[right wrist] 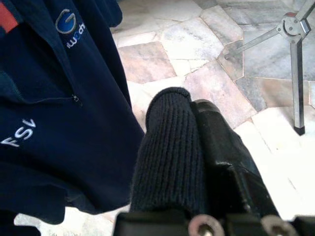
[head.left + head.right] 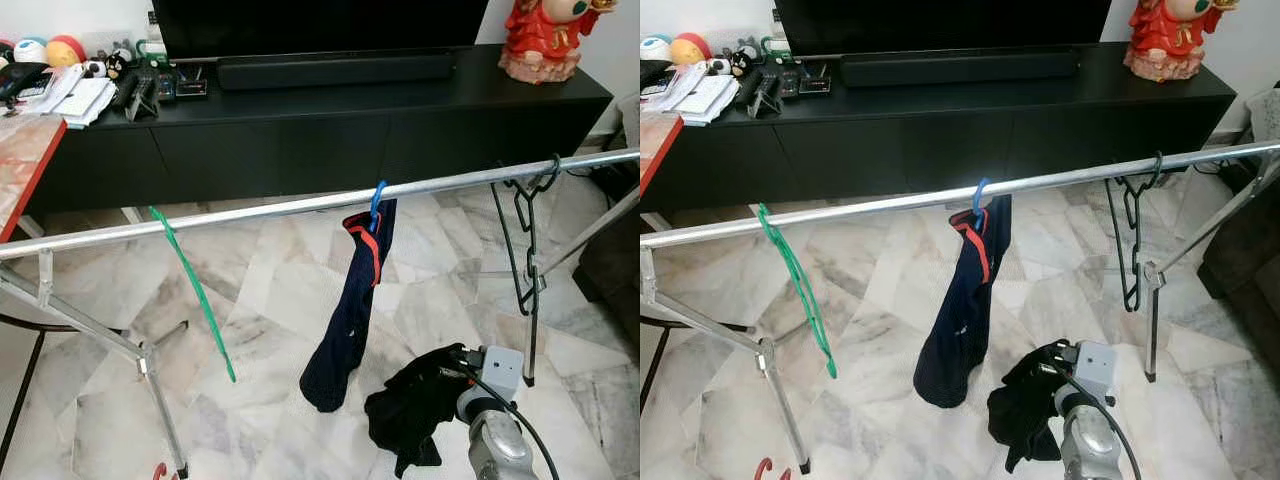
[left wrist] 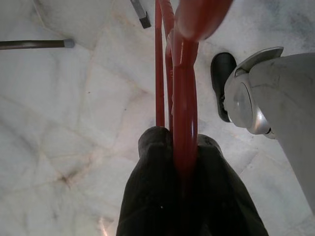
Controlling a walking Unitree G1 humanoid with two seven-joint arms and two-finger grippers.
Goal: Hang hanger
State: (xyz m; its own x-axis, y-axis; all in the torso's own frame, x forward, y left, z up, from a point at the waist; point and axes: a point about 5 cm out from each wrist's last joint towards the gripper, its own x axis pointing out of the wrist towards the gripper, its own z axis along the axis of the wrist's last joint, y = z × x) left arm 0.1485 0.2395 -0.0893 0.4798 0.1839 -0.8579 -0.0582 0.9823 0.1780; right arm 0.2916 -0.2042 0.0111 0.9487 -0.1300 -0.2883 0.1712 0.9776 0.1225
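Note:
A red hanger point(image 3: 183, 83) is clamped between the black fingers of my left gripper point(image 3: 177, 140), low over the marble floor; its red tip point(image 2: 158, 470) peeks in at the bottom left of the left eye view. A silver rail point(image 2: 260, 210) crosses in front of me. It carries a green hanger point(image 2: 195, 290), a blue hanger point(image 2: 377, 200) with a navy garment point(image 2: 350, 310), and black hangers point(image 2: 525, 230). My right gripper point(image 1: 192, 101) is shut on a black knit garment point(image 2: 410, 405) held low, just right of the navy one.
The rail rests on folding metal legs point(image 2: 150, 370) at left and right point(image 2: 532, 330). A long black TV cabinet point(image 2: 300, 130) stands behind it, with clutter point(image 2: 90, 85) and a red figurine point(image 2: 545, 40) on top. A table corner point(image 2: 25, 160) juts in at left.

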